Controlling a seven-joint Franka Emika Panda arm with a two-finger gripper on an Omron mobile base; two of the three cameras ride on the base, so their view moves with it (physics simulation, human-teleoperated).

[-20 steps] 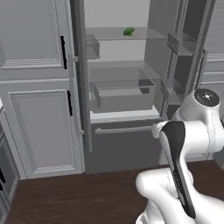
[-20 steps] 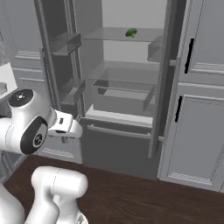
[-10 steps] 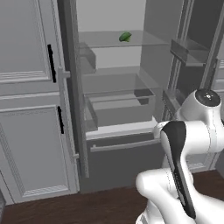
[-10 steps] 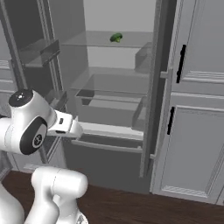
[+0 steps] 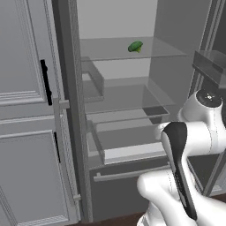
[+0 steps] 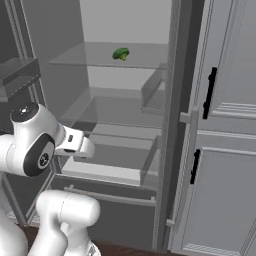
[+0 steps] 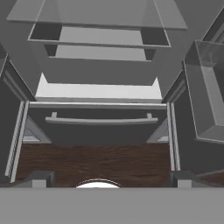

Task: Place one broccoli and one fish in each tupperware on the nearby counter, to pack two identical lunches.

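Pincer spread wide, holding nothing, with one dark fingertip at each lower corner of the hand view. Pointed down and forward at the open fridge. Straight ahead of the pincer, the bottom drawer with its long bar handle; under it, dark wooden floor. Beyond the handle, a clear open drawer. To one side of the pincer, a door bin. One broccoli high above and well beyond the pincer, lying alone on the upper glass shelf, nearer its front edge. Same broccoli seen from the right base camera, far from the fingers. Grey cabinet doors with black handles beside the fridge.
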